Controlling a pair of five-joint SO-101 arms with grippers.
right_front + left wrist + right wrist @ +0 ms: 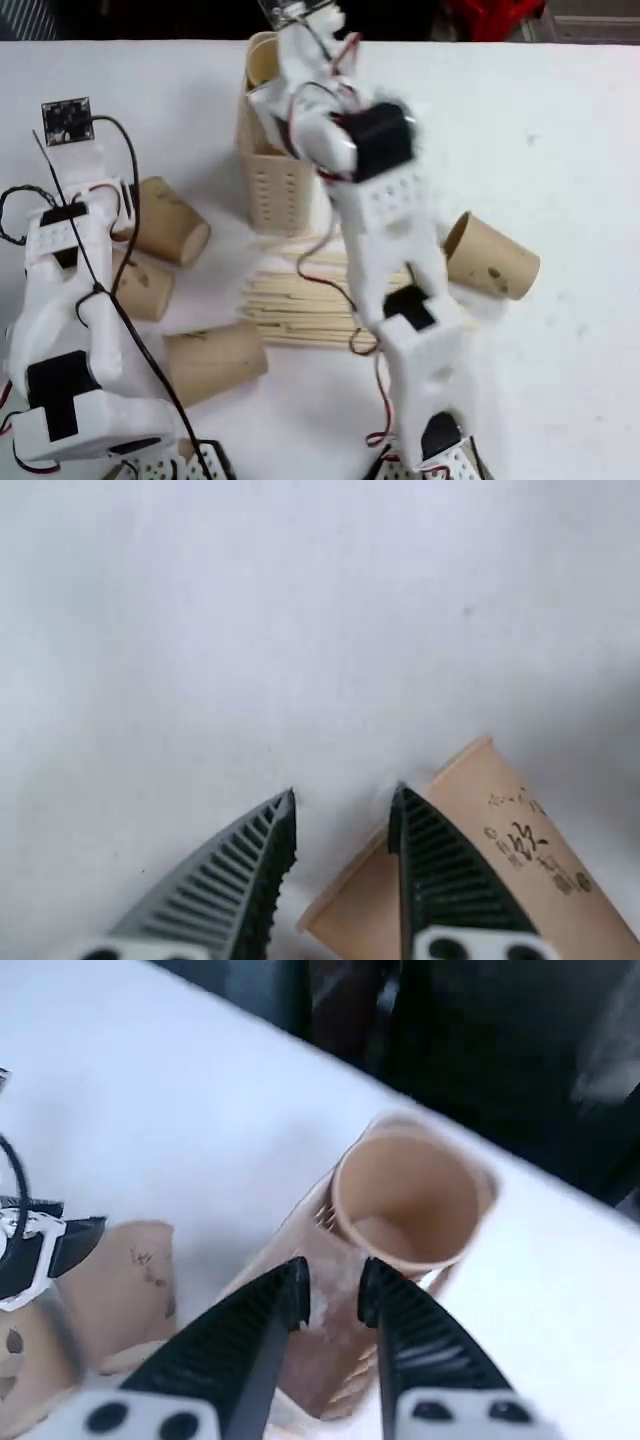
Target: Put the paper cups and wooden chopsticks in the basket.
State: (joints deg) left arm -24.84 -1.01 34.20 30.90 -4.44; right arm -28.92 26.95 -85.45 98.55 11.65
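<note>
White table (560,120), left to right: my left gripper (340,798) is spread and empty, a fallen paper cup (520,860) just beside one finger, three such cups lying at that arm's 2 to 5 o'clock. Wooden chopsticks (290,300) sit at 6 o'clock from the basket (272,190), long axis 9-to-3, partly under my right arm. Right gripper (332,1285) hangs over the basket, jaws barely parted, holding nothing, above the standing cup (405,1200) inside; far cup (490,257) at the basket's 4 o'clock is nearest that arm, likely next.
</note>
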